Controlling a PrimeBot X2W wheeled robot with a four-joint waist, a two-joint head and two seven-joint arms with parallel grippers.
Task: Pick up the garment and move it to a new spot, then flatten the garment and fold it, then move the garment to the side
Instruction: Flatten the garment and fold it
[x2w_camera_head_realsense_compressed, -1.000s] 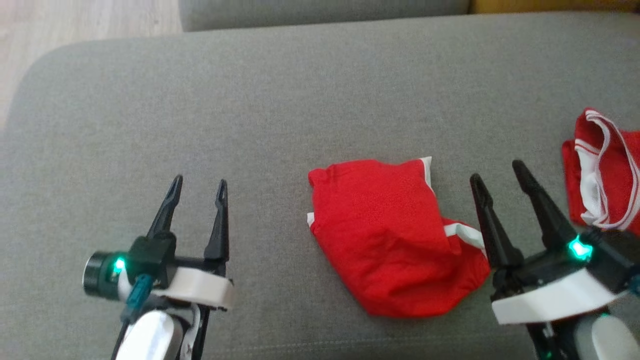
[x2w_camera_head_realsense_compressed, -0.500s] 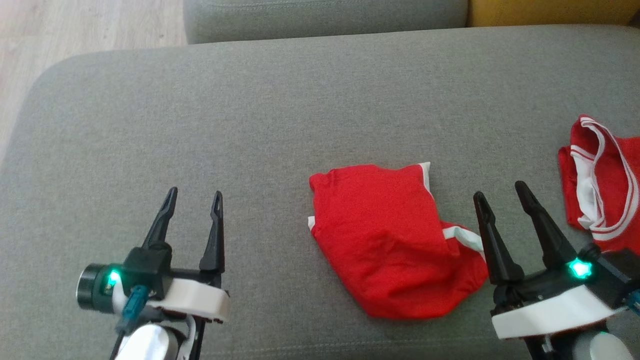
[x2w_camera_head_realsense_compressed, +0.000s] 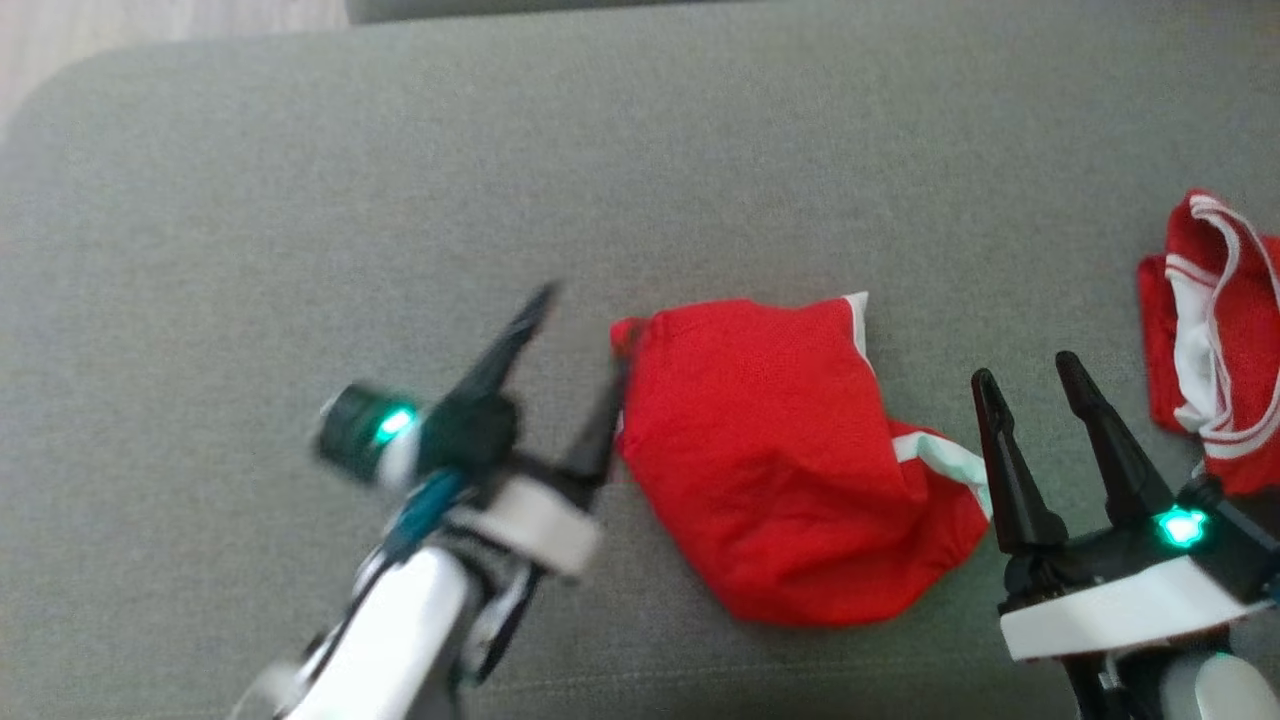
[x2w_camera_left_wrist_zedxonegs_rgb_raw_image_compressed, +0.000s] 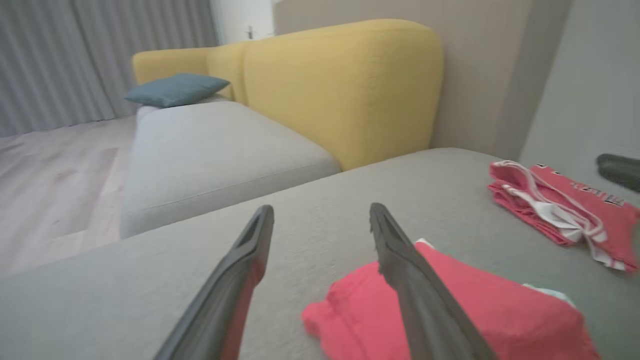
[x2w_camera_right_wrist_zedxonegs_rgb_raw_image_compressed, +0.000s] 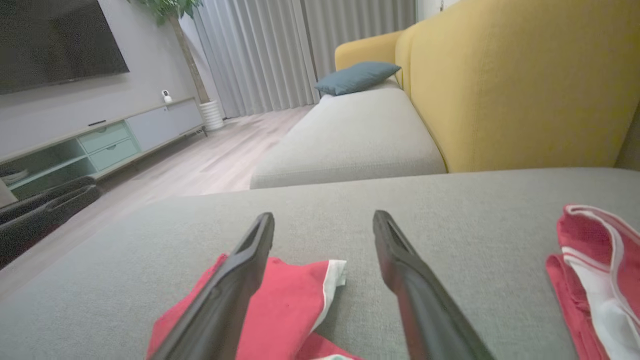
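Observation:
A crumpled red garment (x2w_camera_head_realsense_compressed: 790, 450) with white trim lies on the grey cushion (x2w_camera_head_realsense_compressed: 400, 200), just right of centre in the head view. My left gripper (x2w_camera_head_realsense_compressed: 580, 330) is open and blurred, its right finger at the garment's left edge; the left wrist view shows that finger over the garment (x2w_camera_left_wrist_zedxonegs_rgb_raw_image_compressed: 475, 310). My right gripper (x2w_camera_head_realsense_compressed: 1030, 370) is open beside the garment's right end, nothing between its fingers. In the right wrist view the garment (x2w_camera_right_wrist_zedxonegs_rgb_raw_image_compressed: 295, 305) lies under the left finger.
A second red and white garment (x2w_camera_head_realsense_compressed: 1215, 330) lies folded at the cushion's right edge, also visible from the wrists (x2w_camera_left_wrist_zedxonegs_rgb_raw_image_compressed: 560, 210) (x2w_camera_right_wrist_zedxonegs_rgb_raw_image_compressed: 595, 270). A yellow sofa back (x2w_camera_left_wrist_zedxonegs_rgb_raw_image_compressed: 345, 85) and pale seat (x2w_camera_right_wrist_zedxonegs_rgb_raw_image_compressed: 350, 140) stand beyond. Wood floor (x2w_camera_right_wrist_zedxonegs_rgb_raw_image_compressed: 210, 160) lies to the left.
My left gripper has swung right and forward from the lower left to the garment's left edge. The head camera has shifted a little. The right gripper has barely moved.

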